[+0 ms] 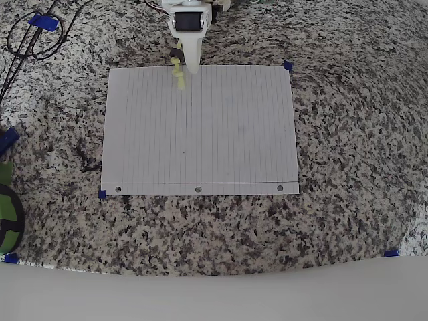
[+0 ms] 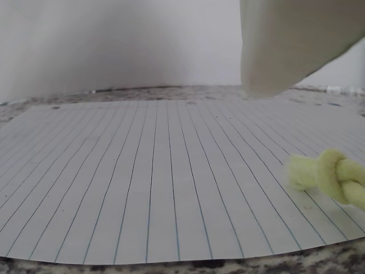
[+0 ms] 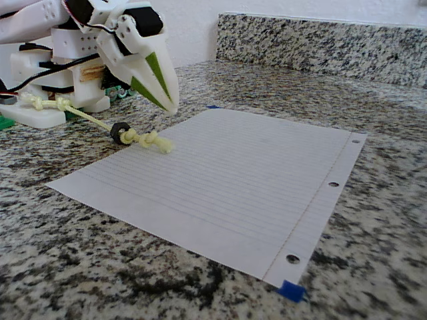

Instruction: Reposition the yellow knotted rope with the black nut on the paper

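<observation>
The white lined paper point(image 1: 200, 134) lies flat on the granite counter, its punched holes along the near edge in the overhead view. The yellow knotted rope point(image 3: 148, 139) trails from beside the arm's base to the paper's far edge, and only its frayed end knot point(image 1: 178, 79) rests on the sheet. The black nut point(image 3: 120, 132) is threaded on the rope just off the paper. My white gripper point(image 3: 171, 107) hovers above the rope's end with its fingers together and nothing between them. In the wrist view one finger point(image 2: 279, 45) hangs above the paper, with the end knot point(image 2: 328, 174) at the lower right.
Blue tape point(image 1: 288, 65) marks the paper's corners. Black cables point(image 1: 30, 37) lie at the overhead view's top left and a green and black object point(image 1: 7, 210) sits at the left edge. A granite backsplash point(image 3: 320, 43) rises behind the counter. The arm's white base point(image 3: 60, 87) stands by the rope's far end.
</observation>
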